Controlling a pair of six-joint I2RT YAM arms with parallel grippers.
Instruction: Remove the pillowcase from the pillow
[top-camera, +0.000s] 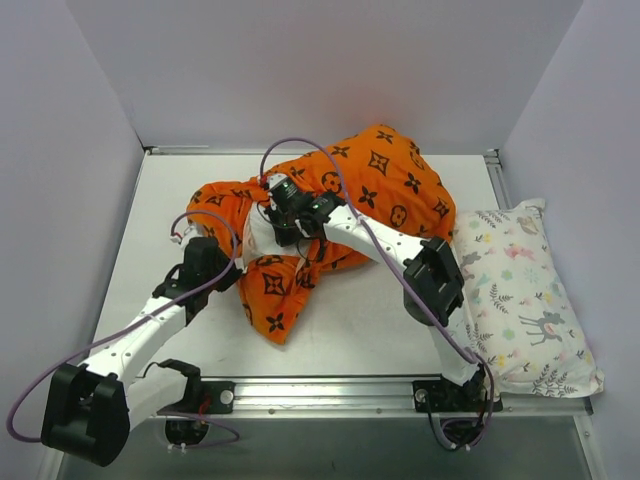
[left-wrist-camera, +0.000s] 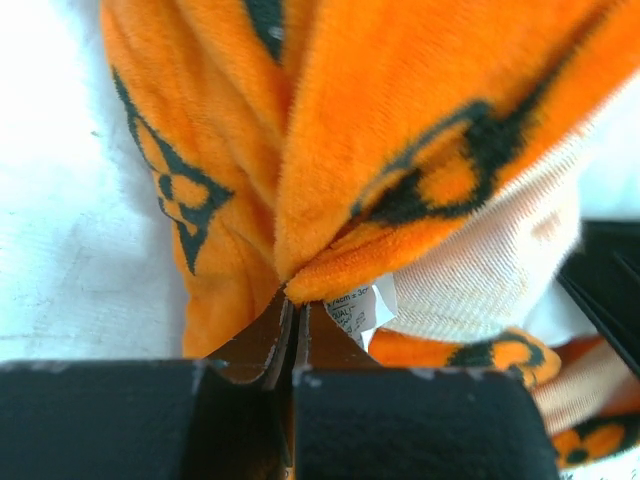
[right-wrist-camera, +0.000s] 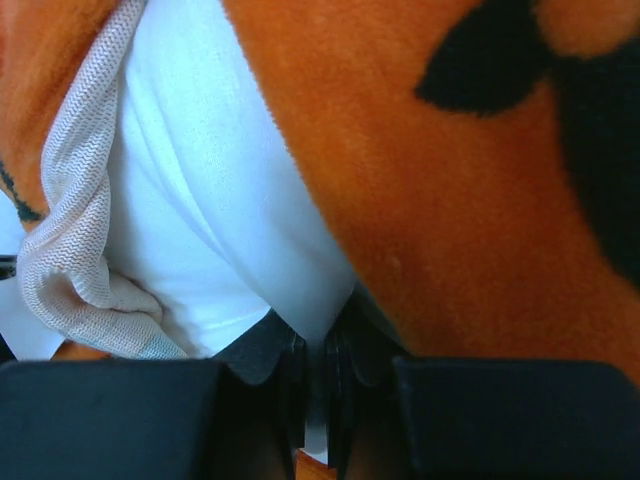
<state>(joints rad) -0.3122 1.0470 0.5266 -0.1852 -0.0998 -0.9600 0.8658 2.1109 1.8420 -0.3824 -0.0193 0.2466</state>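
Left jaws pinch bright orange plush monogram pillowcase (left-wrist-camera: 380, 100); right jaws pinch plump white pillow (right-wrist-camera: 230, 200).
Best pull steadily apart, pillow held firm.

The pillowcase (top-camera: 385, 180) lies mid-table (top-camera: 350, 325), toward the back, with the pillow (right-wrist-camera: 220, 200) seemingly mostly inside it. A second pillow (top-camera: 520, 295) lies to its right.

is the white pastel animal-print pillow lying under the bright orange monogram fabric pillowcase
No, the animal-print pillow lies uncovered at the far right, beside the orange pillowcase.
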